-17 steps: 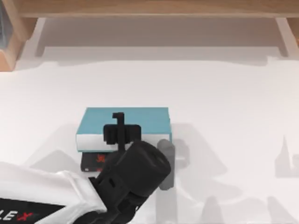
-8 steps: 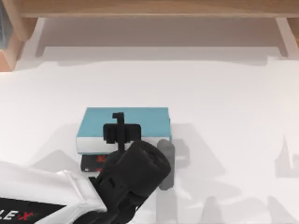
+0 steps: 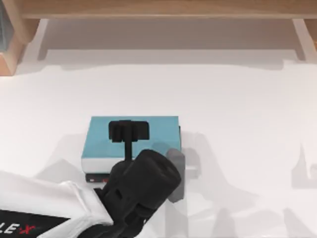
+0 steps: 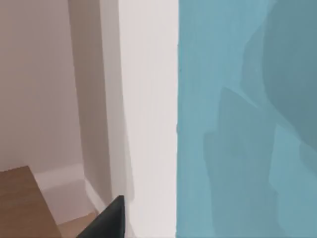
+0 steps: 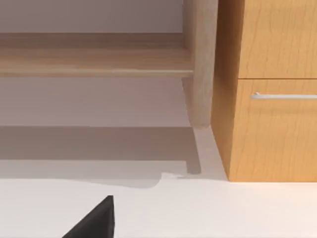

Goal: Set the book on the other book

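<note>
The light blue book (image 3: 148,136) lies flat on the other book (image 3: 96,177), of which a thin black strip with red marks shows below the white page edges. My left gripper (image 3: 129,130) hovers over the middle of the blue cover, open and holding nothing. In the left wrist view the blue cover (image 4: 237,124) is close below, with one dark fingertip (image 4: 111,220) off its edge over the table. A dark fingertip (image 5: 96,220) of my right gripper shows in the right wrist view, facing the back of the table, far from the books.
A wooden shelf (image 3: 158,7) runs along the back edge of the table. A wooden cabinet with a drawer handle (image 5: 277,94) stands at the back right. White tabletop (image 3: 237,109) surrounds the stacked books.
The left gripper has let go of the blue book's front edge and moved back over the cover. The blue book has settled lower and now covers more of the black book.
</note>
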You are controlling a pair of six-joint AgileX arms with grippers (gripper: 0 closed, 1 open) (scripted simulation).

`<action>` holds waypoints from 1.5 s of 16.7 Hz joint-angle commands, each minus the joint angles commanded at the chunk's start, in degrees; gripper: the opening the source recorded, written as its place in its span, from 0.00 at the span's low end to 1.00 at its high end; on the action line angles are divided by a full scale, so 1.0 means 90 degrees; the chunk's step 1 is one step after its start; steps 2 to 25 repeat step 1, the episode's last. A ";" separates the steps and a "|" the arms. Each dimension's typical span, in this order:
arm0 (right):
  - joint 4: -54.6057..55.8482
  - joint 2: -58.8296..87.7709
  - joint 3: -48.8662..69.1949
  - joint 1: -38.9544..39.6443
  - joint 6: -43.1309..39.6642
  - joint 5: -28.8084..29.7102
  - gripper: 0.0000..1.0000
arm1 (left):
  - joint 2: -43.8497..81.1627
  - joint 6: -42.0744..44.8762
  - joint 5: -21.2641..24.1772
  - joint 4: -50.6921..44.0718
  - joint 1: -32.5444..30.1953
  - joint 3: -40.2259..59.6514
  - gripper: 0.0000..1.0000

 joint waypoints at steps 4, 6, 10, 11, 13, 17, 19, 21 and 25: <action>0.0000 0.0000 0.0000 0.0000 0.0000 0.0000 1.00 | 0.0000 0.0000 0.0000 0.0000 0.0000 0.0000 1.00; 0.0000 0.0000 0.0000 0.0000 0.0000 0.0000 1.00 | 0.0000 0.0000 0.0000 0.0000 0.0000 0.0000 1.00; 0.0000 0.0000 0.0000 0.0000 0.0000 0.0000 1.00 | 0.0000 0.0000 0.0000 0.0000 0.0000 0.0000 1.00; 0.0000 0.0000 0.0000 0.0000 0.0000 0.0000 1.00 | 0.0000 0.0000 0.0000 0.0000 0.0000 0.0000 1.00; 0.0000 0.0000 0.0000 0.0000 0.0000 0.0000 1.00 | 0.0000 0.0000 0.0000 0.0000 0.0000 0.0000 1.00; 0.0000 0.0000 0.0000 0.0000 0.0000 0.0000 1.00 | 0.0000 0.0000 0.0000 0.0000 0.0000 0.0000 1.00; 0.0000 0.0000 0.0000 0.0000 0.0000 0.0000 1.00 | 0.0000 0.0000 0.0000 0.0000 0.0000 0.0000 1.00; 0.0000 0.0000 0.0000 0.0000 0.0000 0.0000 1.00 | 0.0000 0.0000 0.0000 0.0000 0.0000 0.0000 1.00; 0.0000 0.0000 0.0000 0.0000 0.0000 0.0000 1.00 | 0.0000 0.0000 0.0000 0.0000 0.0000 0.0000 1.00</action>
